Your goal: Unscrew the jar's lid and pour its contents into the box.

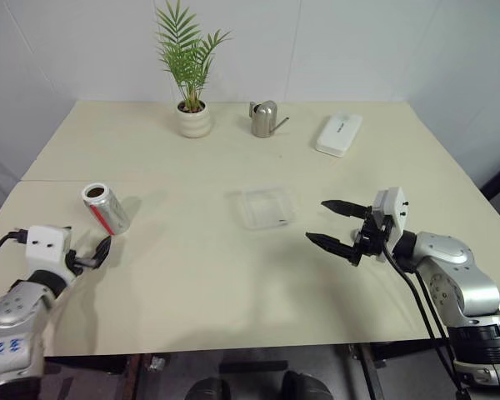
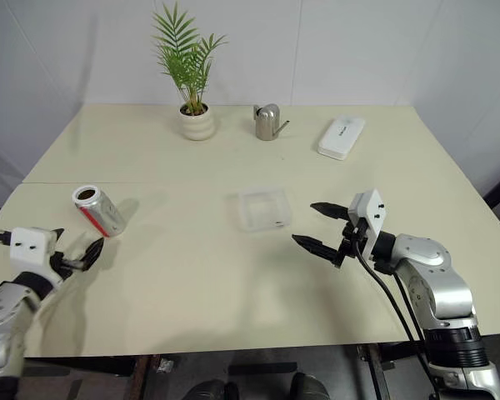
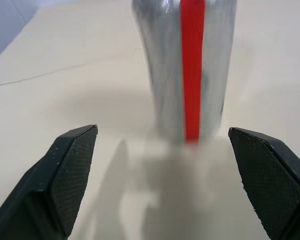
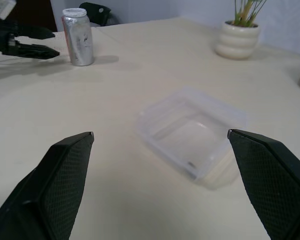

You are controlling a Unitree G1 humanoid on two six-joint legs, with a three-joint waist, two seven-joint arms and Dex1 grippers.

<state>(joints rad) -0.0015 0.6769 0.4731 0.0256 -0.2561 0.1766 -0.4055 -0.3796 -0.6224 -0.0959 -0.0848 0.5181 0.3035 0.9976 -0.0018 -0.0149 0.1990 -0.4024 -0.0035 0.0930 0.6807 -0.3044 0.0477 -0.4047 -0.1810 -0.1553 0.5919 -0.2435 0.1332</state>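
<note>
Jar (image 1: 107, 208) stands on desk (image 1: 192, 283) just ahead of L tool (image 1: 98, 254), not touching; tool wide. Box (image 1: 267, 207) sits ahead of R tool (image 1: 337, 225), also wide, holding nothing.

Right end effector (image 4: 160, 185) gapes toward the box (image 4: 190, 130); jar (image 4: 79, 37) beyond.

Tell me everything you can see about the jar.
The jar is a small silvery metal-looking cylinder with a red stripe down its side. It stands upright on the table's left part, lid on, a dark brown centre showing at its top. Nothing grips it: the left gripper sits just short of it, jaws open.
</note>
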